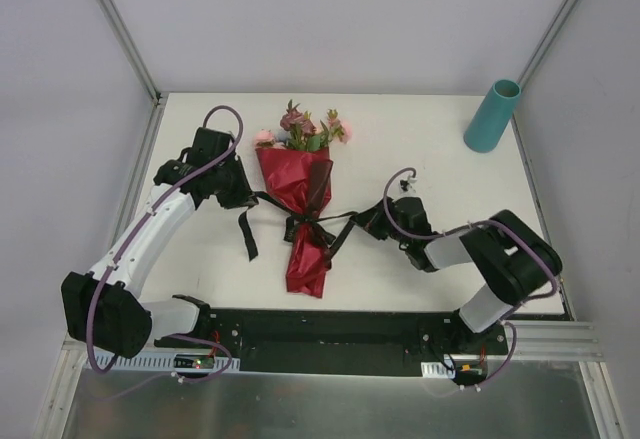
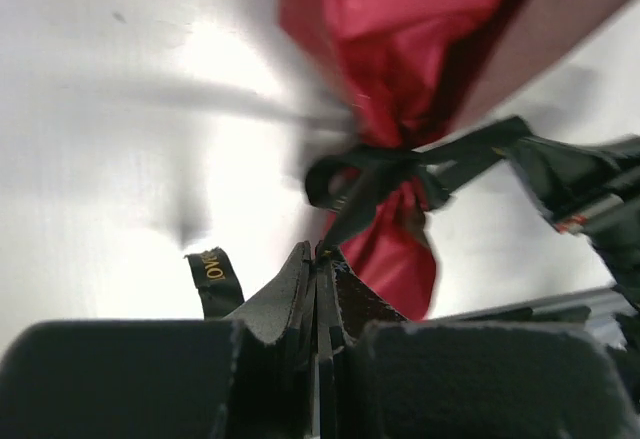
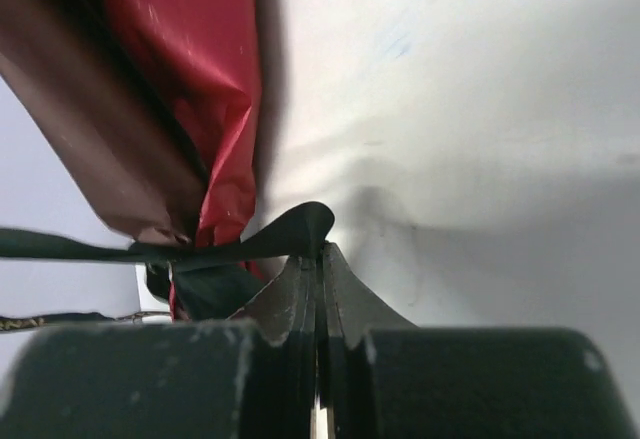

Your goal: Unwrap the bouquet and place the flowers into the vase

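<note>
Step in hand: untying, judged from both pincers gripping the tie while the wrap is closed.
Next move calls for: drawing the two held ends apart, away from the knot, steadily enough that the bow slips loose without dragging the bundle across the surface.
Left pincer: one; jaws pressed together on a strand of the black ribbon, left of centre in the overhead view.
Ribbon: one, knotted at the waist of the bundle; one loose tail trails toward lower left.
Bouquet: one, lying flat at centre frame, heads toward the top, maroon paper wrap tapering toward the bottom.
Flowers: several pink and mauve heads showing above the paper; exact count cannot be told, stems hidden.
Right pincer: one; jaws closed flat on a fold of the same ribbon, just right of the knot.
Vase: one, teal, upper right, upright, well apart from the bundle, nothing in it.
</note>
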`<state>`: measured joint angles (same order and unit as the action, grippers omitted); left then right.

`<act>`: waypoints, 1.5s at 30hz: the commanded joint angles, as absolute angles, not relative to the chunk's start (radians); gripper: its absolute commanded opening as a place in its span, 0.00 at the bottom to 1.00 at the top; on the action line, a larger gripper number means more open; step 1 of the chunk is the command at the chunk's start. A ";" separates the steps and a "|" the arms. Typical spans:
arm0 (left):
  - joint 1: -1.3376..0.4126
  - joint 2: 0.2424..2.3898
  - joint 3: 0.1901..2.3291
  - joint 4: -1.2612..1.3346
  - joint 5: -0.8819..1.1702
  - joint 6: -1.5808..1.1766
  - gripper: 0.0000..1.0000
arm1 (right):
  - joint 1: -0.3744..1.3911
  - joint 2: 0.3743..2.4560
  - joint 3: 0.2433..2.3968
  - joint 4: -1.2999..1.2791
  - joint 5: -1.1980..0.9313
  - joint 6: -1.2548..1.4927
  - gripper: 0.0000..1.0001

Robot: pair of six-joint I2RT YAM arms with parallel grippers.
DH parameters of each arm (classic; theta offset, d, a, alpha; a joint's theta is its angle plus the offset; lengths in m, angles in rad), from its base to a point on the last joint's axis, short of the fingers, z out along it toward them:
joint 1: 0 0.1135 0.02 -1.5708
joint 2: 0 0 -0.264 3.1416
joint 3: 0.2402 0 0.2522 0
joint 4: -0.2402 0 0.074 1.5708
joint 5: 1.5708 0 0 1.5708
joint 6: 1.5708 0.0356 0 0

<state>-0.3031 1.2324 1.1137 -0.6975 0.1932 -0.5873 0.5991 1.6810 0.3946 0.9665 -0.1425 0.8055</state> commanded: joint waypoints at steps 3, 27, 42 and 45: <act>-0.227 1.203 1.066 -0.710 0.100 -0.589 0.00 | 0.540 1.395 0.417 0.528 0.121 0.746 0.00; -0.006 1.213 1.052 -0.712 0.063 -0.566 0.00 | 0.382 0.979 0.462 0.025 0.296 0.638 0.00; 0.184 1.218 1.098 -0.746 -0.013 -0.617 0.00 | 0.124 0.787 0.517 -0.265 0.368 0.603 0.00; 0.213 1.232 1.103 -0.746 -0.002 -0.641 0.00 | 0.078 0.776 0.534 -0.278 0.354 0.589 0.00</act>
<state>0.1852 1.2224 1.0607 -0.7227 -0.0093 -0.5964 0.1268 0.7975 0.4774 -0.2207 0.3286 0.6254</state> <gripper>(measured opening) 0.020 0.032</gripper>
